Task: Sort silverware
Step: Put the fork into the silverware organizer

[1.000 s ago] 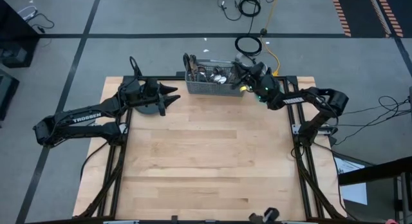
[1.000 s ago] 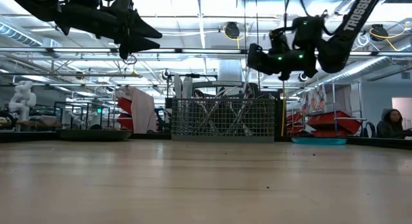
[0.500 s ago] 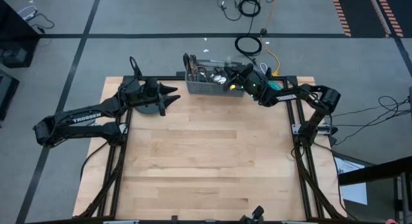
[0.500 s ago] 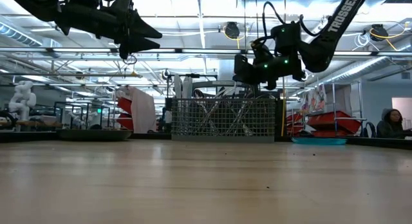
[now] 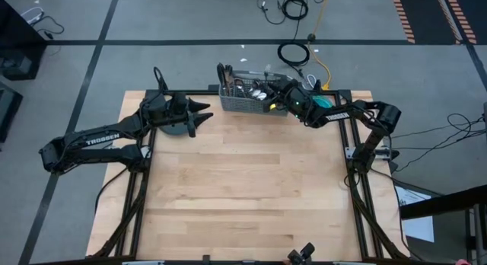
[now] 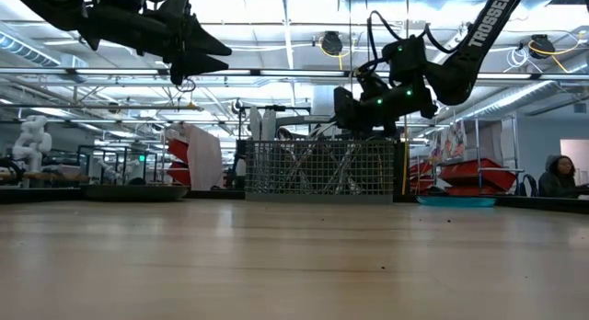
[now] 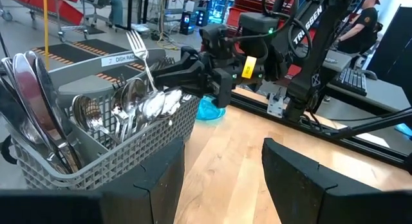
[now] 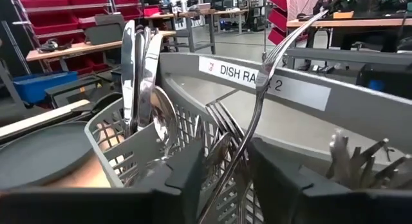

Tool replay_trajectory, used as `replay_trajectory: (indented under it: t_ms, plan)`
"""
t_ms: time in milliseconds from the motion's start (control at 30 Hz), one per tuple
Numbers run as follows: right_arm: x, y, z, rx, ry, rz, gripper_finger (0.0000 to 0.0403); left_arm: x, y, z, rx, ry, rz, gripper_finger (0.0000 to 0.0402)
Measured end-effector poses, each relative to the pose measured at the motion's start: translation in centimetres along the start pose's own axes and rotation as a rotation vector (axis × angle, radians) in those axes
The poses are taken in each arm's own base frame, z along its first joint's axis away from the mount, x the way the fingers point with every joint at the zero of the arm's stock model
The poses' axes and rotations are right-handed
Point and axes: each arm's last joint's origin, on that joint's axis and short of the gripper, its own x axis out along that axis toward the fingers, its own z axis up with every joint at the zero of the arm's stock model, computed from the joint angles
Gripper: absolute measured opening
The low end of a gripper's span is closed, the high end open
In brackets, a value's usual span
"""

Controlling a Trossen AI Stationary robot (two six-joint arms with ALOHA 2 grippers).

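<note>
Pale wood table (image 5: 243, 181), bare across most of its top. Left to right in the high view:

Left arm reaches in from the table's left edge. Left gripper (image 5: 204, 115) hangs above the back-left part of the table, pointing toward the caddy, well apart from it. Fingers (image 7: 158, 185) stand spread with a clear gap between them; nothing held. Dark round plate (image 5: 176, 129) lies directly under this gripper, mostly hidden by it. In the low view the plate (image 6: 129, 192) shows as a flat dark disc on the table's far left.

Grey wire-mesh caddy (image 5: 249, 97) sits at the middle of the back edge. Silverware (image 5: 245, 87) stands upright in its compartments. Left wrist view: broad knives or spoon handles (image 7: 29, 89) in the end compartment, a heap of spoons (image 7: 145, 105) in the next, one fork (image 7: 143, 56) rising above the rest, tines up. Right wrist view: the knives (image 8: 138, 69) bunched in the far end compartment, forks (image 8: 222, 124) packed in the near one.

Right gripper (image 5: 275, 92) is over the caddy's right end, at its rim. The arm comes in from the right rear corner. Fingers (image 8: 193, 179) sit either side of the tall fork's stem (image 8: 257, 102), low among the forks; they are just beside it, not pressed onto it.

Teal object (image 5: 323, 101) lies behind the right arm, partly covered. Low view: a person (image 6: 559, 177) seated at far right beyond the table.
</note>
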Motion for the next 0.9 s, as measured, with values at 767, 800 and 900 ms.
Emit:
replay_trajectory:
  t_ms: [767, 800, 900]
  plan:
    - [3.6, -0.2, 4.5, -0.005, 0.155, -0.081, 0.0098, 0.0, 0.0, -0.1, 0.000, 0.005, 0.001, 0.0208]
    - [3.7, -0.2, 4.6, -0.016, 0.181, -0.084, 0.0089, 0.0, 0.0, -0.1, 0.001, 0.005, 0.002, 0.0208]
    - [3.9, 0.1, 5.0, -0.036, 0.217, -0.083, 0.0035, 0.0, 0.0, -0.1, 0.001, 0.005, 0.004, 0.0208]
